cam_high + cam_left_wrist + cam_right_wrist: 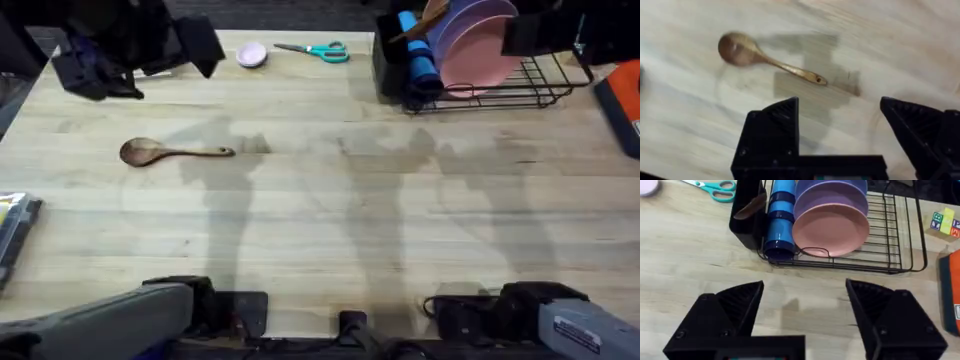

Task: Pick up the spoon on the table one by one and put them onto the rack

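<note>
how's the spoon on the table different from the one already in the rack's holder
The spoon on the table lies flat on the bare table, its whole length showing. The spoon in the holder stands tilted in the rack's black utensil holder, partly hidden. Both are brown wood.

We see table: light wooden planks, visible grain. Wooden spoon lies flat at left, bowl leftward, well apart from all else. Along far edge we note small pink round object, teal-handled scissors just beside it, black wire rack at far right. Orange item at right edge.
</note>
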